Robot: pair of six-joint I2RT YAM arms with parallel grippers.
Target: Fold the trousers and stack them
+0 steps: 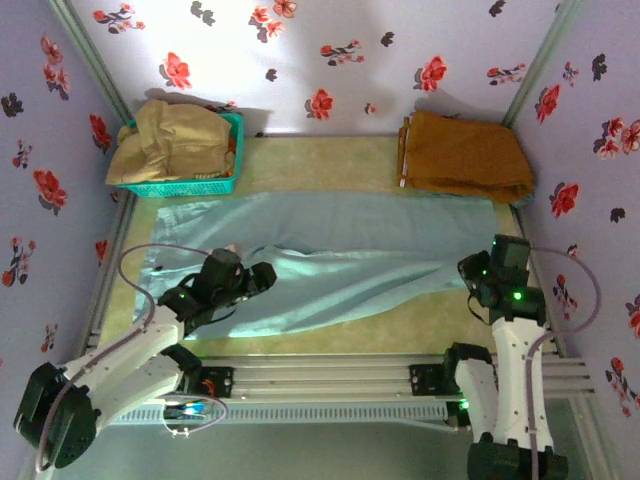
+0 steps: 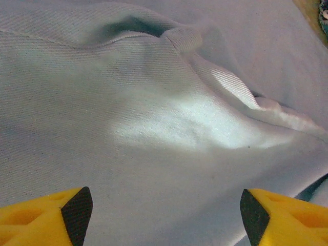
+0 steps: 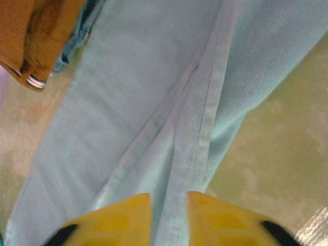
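The pale light-blue thin-fabric trousers (image 1: 330, 255) lie spread lengthwise across the middle of the top view, on the tan bench (image 1: 330, 160). They look light, limp and slack, rucking into soft ridges, so I'd judge they will sag and slide unless taken by a doubled edge: the stitched hem or the waistband, not the flat cloth. My left claw (image 2: 166, 210) hangs wide open over a wrinkle at centre left, holding nothing. My right claw (image 3: 170, 215), at the right of the top view, stands narrow with a stitched hem running between its fingers; I cannot tell whether it pinches. The bench looks smooth enough for dragging. Room is tight: a teal plastic basket (image 1: 175, 188) with a beige-tan garment (image 1: 170, 140) sits upper left, a folded orange-brown garment (image 1: 465, 155) upper right, and flowered lilac walls (image 1: 400, 60) close us in.
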